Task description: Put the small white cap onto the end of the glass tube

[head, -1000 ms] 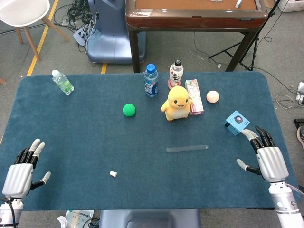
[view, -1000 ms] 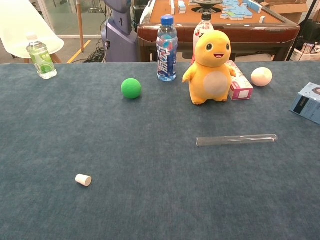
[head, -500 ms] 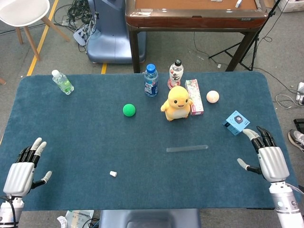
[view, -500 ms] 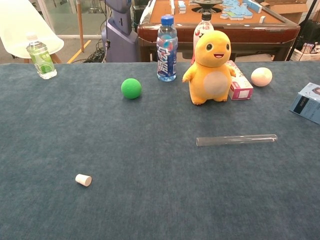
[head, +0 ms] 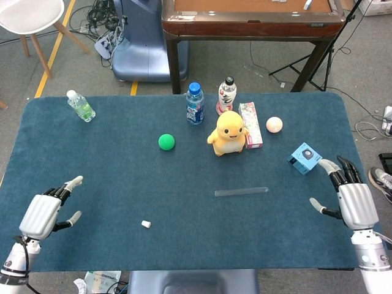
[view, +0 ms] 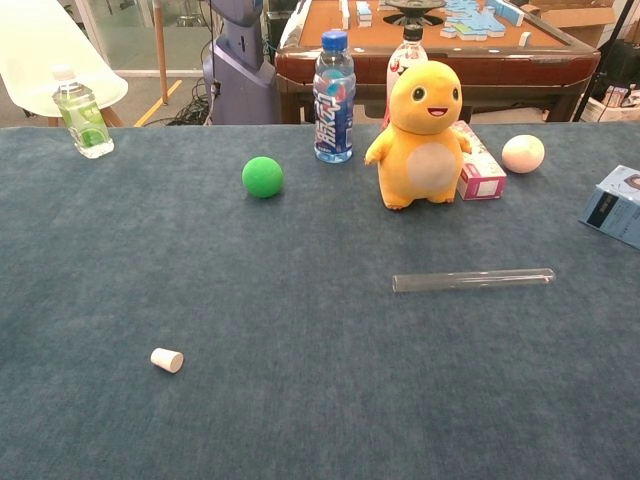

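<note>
Right now I have both hands raised above the near corners of the blue table [head: 110, 165], and neither one holds anything. My left hand [head: 44, 214] sits near the front left edge with its fingers spread and reaching forward toward the middle. My right hand [head: 354, 205] is at the front right edge, fingers apart and pointing away from me, close to the small blue box [head: 305, 158] but not touching it. Neither hand shows in the chest view. The white cap [view: 167, 360] lies on its side on the cloth, left of center and near the front, well apart from both hands. The glass tube [view: 473, 280] lies flat, stretched left to right, right of center and well apart from the cap. Behind the tube stands a yellow plush toy [view: 424, 135], with a pink carton [view: 474, 165] just beside it and a pale ball [view: 523, 153] further right. A green ball [view: 262, 176] and a blue-capped bottle [view: 333, 95] sit further left, and a small green bottle [view: 82, 112] stands near the far left corner.
</note>
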